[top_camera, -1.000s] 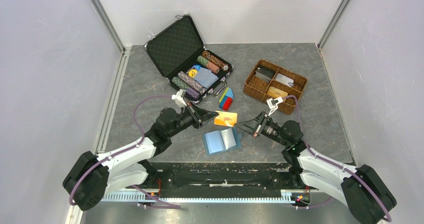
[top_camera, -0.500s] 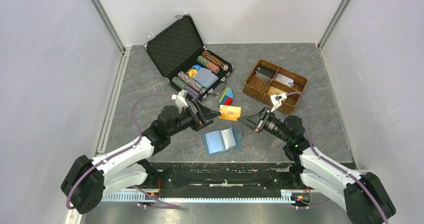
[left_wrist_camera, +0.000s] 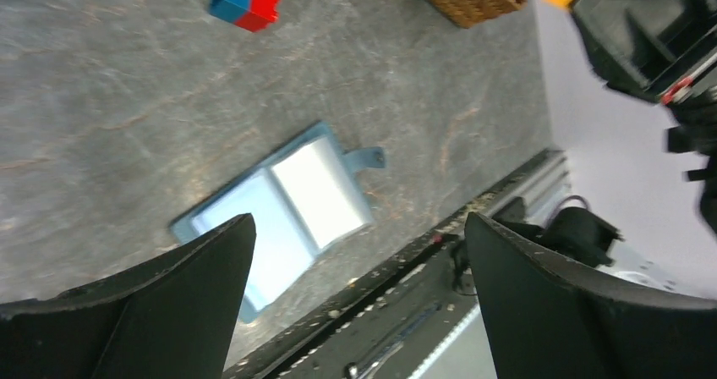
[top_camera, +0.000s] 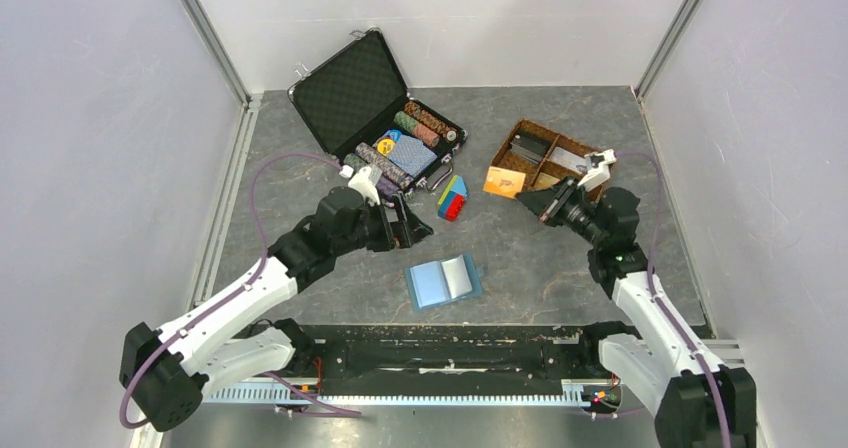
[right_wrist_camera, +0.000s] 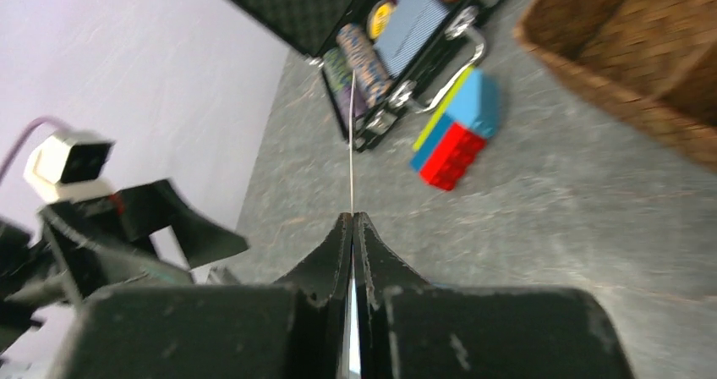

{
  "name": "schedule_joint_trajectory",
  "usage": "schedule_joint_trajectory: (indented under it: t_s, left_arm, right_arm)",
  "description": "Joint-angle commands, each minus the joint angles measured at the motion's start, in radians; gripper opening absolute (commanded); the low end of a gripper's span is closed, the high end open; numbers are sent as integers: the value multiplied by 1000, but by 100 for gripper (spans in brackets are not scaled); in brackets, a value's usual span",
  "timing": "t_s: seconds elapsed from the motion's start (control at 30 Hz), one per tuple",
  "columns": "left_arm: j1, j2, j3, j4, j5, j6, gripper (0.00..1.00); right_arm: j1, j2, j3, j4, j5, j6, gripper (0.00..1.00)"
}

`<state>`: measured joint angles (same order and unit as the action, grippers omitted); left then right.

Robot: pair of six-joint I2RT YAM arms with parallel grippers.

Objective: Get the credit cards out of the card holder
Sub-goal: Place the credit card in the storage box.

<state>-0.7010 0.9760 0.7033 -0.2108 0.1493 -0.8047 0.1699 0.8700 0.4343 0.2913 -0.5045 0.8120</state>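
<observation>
The card holder (top_camera: 443,281) lies open and flat on the table, light blue with a pale panel on its right half; the left wrist view looks down on the card holder (left_wrist_camera: 287,210). An orange-yellow credit card (top_camera: 505,181) hangs in the air beside the wicker tray, and my right gripper (top_camera: 530,200) is shut on it. In the right wrist view the credit card (right_wrist_camera: 352,142) is a thin edge-on line rising from the shut right gripper (right_wrist_camera: 353,218). My left gripper (top_camera: 410,223) stands wide open and empty, up and left of the holder; nothing sits between the jaws of the left gripper (left_wrist_camera: 359,218).
A brown wicker tray (top_camera: 590,173) with cards in its compartments stands at the right. An open black chip case (top_camera: 350,93) sits at the back left. Coloured toy bricks (top_camera: 452,198) lie between them. The table's near edge and rail run just below the holder.
My left gripper let go of the orange card, opened wide and drew back left. My right gripper carried the card up and to the right, to the wicker tray's near corner.
</observation>
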Motion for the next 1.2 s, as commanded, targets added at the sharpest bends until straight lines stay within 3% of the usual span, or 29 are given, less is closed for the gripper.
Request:
schedule_joint_trajectory:
  t_s: [0.0,0.2,0.33,0.57,1.17]
  left_arm:
    - [0,-20,117,-242,-139,243,100]
    - [0,-5,251,-416,-179,329,100]
    - [0,-26,274,-425,-197,403,100]
    - [0,-36,222,-390,-238,483,100]
    - [0,-40,220,-398,-274,504,100]
  right_arm:
    - [-127,30,106,-166,-53,-135,0]
    - [-274,78,161,-319,-34,-210,0]
    - [-330,106,177,-348,-10,-235,0]
    - [-376,211,219,-340,11,-250,0]
    - [-422,372,235,-172,10,-147,0]
